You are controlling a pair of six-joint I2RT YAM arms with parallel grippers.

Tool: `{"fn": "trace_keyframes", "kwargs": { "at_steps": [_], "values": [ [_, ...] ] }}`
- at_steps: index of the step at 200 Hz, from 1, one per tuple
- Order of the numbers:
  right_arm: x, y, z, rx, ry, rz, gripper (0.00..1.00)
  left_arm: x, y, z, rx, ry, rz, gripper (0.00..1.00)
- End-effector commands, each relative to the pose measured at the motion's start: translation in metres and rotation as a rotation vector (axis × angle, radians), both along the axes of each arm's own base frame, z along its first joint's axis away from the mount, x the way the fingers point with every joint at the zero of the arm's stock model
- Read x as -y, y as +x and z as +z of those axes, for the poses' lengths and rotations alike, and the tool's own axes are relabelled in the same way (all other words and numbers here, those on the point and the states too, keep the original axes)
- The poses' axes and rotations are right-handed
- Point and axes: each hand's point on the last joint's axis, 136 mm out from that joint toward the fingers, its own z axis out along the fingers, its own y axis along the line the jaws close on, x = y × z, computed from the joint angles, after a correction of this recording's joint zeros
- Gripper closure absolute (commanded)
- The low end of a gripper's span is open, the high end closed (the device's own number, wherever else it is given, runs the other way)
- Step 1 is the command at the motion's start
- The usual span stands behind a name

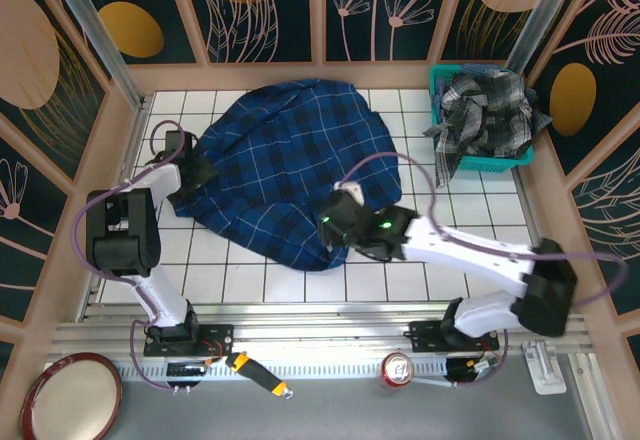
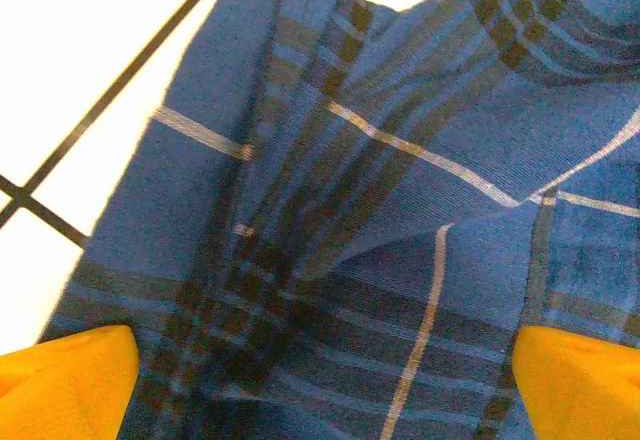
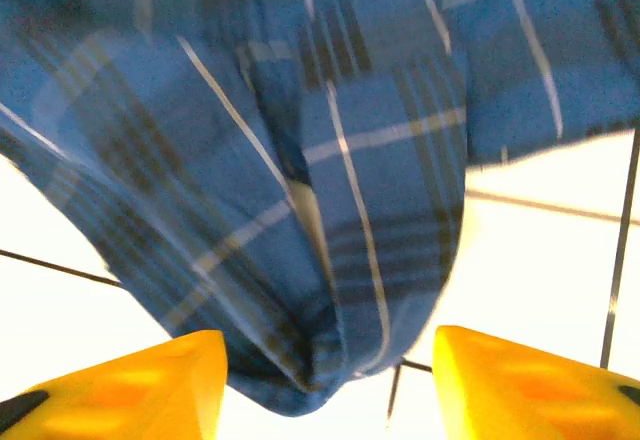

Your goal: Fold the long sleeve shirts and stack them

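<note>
The navy-blue plaid shirt (image 1: 290,165) lies rumpled over the middle of the white gridded table (image 1: 470,210). My left gripper (image 1: 200,173) is at its left edge. In the left wrist view that gripper (image 2: 320,385) is open, its yellow fingertips (image 2: 70,380) spread wide with blue cloth (image 2: 400,210) lying between them. My right gripper (image 1: 335,228) is at the shirt's near right edge. Seen from the right wrist, it (image 3: 330,385) is open too, with a fold of the shirt (image 3: 330,260) lying below its fingers (image 3: 530,385). The grey checked shirt (image 1: 485,110) is bunched in the teal basket (image 1: 520,158) at the far right.
Wooden walls (image 1: 120,130) fence the table on three sides. Off the near edge lie a soda can (image 1: 397,368), an orange-handled tool (image 1: 252,371) and a red-rimmed plate (image 1: 70,397). Bare grid shows at the near left (image 1: 230,275) and right (image 1: 470,210).
</note>
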Motion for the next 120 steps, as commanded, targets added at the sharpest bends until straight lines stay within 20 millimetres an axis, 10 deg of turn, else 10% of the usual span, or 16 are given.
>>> {"fn": "trace_keyframes", "kwargs": {
  "at_steps": [1, 60, 85, 120],
  "values": [
    [0.010, 0.043, 0.046, 0.119, 0.174, 0.006, 0.33, -0.013, -0.006, 0.013, -0.001, 0.051, 0.024, 0.04],
    [0.038, 0.221, -0.061, 0.065, -0.081, -0.192, 0.39, -0.004, -0.008, -0.001, -0.014, 0.001, 0.008, 0.06],
    [0.049, 0.245, -0.115, -0.026, -0.139, -0.238, 0.40, -0.005, -0.007, -0.006, -0.023, 0.002, 0.010, 0.06],
    [0.084, 0.230, -0.144, -0.096, -0.167, -0.333, 0.46, -0.007, -0.005, -0.012, -0.039, 0.012, 0.012, 0.05]
  ]
}}
